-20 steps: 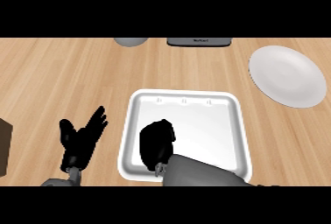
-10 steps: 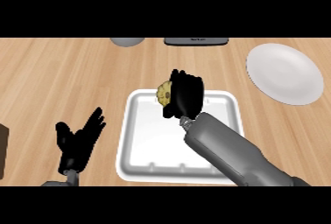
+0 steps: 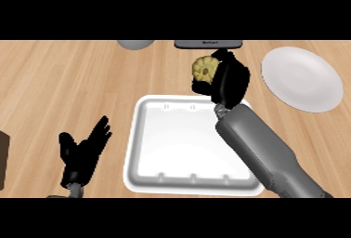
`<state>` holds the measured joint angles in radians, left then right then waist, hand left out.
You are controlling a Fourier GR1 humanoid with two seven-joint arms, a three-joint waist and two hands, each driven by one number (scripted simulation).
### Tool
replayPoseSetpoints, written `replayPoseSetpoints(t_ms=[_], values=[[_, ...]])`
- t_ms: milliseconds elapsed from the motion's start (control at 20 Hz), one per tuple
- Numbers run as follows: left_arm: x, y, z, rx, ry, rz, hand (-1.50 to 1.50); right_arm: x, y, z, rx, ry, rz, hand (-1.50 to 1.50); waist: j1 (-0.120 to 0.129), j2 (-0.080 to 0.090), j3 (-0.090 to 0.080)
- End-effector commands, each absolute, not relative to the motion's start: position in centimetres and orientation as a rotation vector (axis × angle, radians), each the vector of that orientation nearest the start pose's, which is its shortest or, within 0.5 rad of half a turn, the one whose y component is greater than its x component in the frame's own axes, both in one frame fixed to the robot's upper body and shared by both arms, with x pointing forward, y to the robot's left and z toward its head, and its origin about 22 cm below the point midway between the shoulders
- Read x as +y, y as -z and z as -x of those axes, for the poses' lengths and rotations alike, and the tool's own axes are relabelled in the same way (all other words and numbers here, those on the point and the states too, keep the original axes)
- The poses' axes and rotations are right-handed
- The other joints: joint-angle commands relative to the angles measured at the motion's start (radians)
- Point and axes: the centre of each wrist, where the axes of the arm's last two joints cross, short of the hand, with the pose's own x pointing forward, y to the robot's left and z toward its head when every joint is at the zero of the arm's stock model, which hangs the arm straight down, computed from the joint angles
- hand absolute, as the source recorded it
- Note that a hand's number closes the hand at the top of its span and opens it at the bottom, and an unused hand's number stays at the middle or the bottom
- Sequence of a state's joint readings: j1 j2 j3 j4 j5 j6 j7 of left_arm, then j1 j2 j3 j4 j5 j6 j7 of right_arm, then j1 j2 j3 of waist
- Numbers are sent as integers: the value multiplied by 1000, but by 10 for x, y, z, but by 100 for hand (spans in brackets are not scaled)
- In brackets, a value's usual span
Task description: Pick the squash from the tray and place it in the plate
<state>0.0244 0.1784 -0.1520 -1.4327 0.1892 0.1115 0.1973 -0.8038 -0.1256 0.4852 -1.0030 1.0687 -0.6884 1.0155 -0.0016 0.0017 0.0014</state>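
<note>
A yellow ridged squash [image 3: 204, 68] is held up in my right hand [image 3: 228, 83], whose black fingers curl round it. Hand and squash hang past the far edge of the white tray [image 3: 175, 153], to the left of the white plate [image 3: 302, 78]. The tray has nothing lying in it. My grey right forearm crosses the tray's right side. My left hand [image 3: 82, 151] rests open, fingers up, at the lower left beside the tray.
A grey bowl [image 3: 136, 44] and a dark flat device [image 3: 208, 43] sit at the counter's far edge. A brown block [image 3: 3, 160] shows at the left border. Bare wooden counter lies between tray and plate.
My right hand closed on the squash in the tray, lifted it and carried it away and to the right, beyond the tray's far edge. The left hand stayed still.
</note>
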Motion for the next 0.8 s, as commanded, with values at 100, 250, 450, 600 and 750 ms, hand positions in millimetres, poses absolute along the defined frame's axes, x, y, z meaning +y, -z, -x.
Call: replayPoseSetpoints(t_ms=[100,250,450,600,750], values=[[224,38,-231,-1177,-5,0,0,-131,-55,-369,-1457,74,1280,150,-10,-1,0],[235,43,-221,-1186,8,-1,0,-165,-62,-381,-1471,207,1298,150,9,2,0],[243,33,-254,-1206,0,1,0,-216,-30,-384,-1432,184,1432,150,14,10,0],[241,30,-239,-1197,20,-17,0,-255,-33,-391,-1400,260,1529,150,26,9,1],[228,42,-222,-1217,23,7,0,-287,-46,-394,-1393,296,1548,150,30,8,1]])
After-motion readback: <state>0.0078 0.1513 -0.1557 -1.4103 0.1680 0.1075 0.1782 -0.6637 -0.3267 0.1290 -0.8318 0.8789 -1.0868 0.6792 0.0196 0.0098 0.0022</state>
